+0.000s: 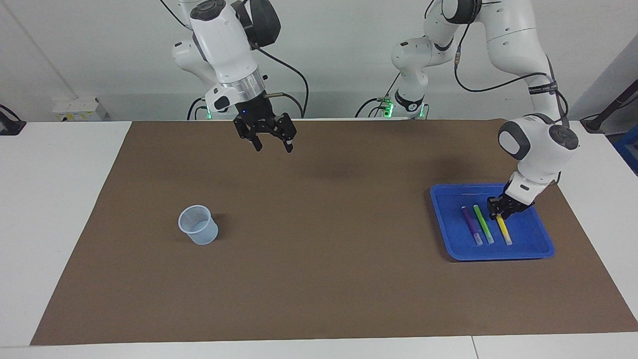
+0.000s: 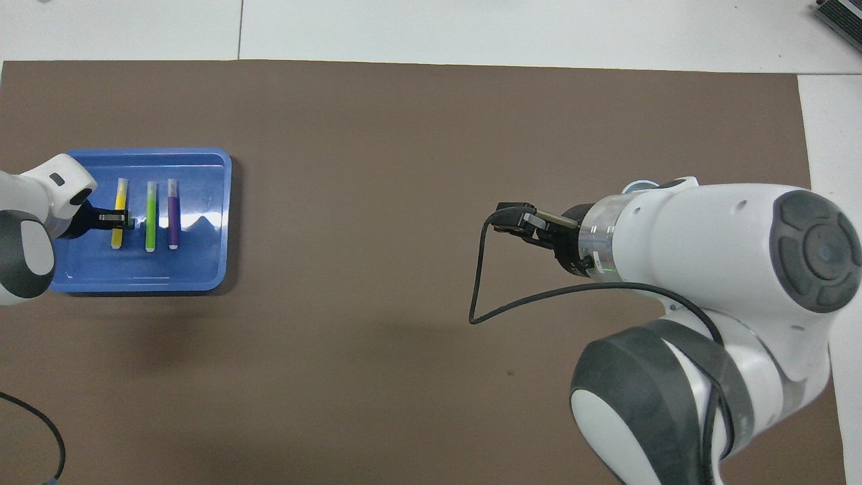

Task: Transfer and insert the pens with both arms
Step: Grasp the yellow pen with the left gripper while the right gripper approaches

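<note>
We see a glossy blue plastic tray [image 2: 202, 273] whose floor reflects light in bright streaks. The brown mat [image 1: 319, 279] is matt and uniform. The cup [image 1: 198, 225] is translucent pale plastic. The arm shells [image 1: 224, 35] are smooth glossy white, with a polished metal wrist ring [image 1: 244, 86].
</note>
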`<state>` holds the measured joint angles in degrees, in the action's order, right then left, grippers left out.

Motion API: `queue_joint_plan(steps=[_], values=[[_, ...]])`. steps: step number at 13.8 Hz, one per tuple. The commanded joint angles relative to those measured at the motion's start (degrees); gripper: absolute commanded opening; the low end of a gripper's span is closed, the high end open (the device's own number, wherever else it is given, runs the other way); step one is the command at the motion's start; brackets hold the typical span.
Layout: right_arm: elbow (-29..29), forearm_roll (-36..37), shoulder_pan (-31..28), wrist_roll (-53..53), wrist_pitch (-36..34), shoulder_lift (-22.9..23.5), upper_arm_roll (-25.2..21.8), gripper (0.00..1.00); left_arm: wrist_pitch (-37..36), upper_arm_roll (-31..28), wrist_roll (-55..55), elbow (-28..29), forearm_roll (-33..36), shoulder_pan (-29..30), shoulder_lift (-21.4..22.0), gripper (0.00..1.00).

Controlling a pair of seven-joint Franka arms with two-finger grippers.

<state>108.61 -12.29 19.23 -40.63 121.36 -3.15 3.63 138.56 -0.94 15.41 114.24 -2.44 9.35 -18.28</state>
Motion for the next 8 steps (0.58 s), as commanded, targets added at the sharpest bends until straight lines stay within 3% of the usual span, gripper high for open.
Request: queue_joint_plan(steps=[1,4,8], values=[[-3.2,-1.2,2.4,-4.8,2.9,3.5,0.1,1.0,1.8,-0.6,-0.3,-0.7,-0.4,-0.8,-1.1,0.43],[-5.6,-1.2,4.2,-9.5,5.6,6.5,0.1,1.0,4.3,-0.6,-0.2,-1.4,0.1,-0.7,-1.8,0.46],[-8.8,-6.8,4.6,-9.2,5.7,8.9,0.1,1.0,3.8,-0.6,-0.4,-3.8,0.1,-1.5,-2.5,0.46]])
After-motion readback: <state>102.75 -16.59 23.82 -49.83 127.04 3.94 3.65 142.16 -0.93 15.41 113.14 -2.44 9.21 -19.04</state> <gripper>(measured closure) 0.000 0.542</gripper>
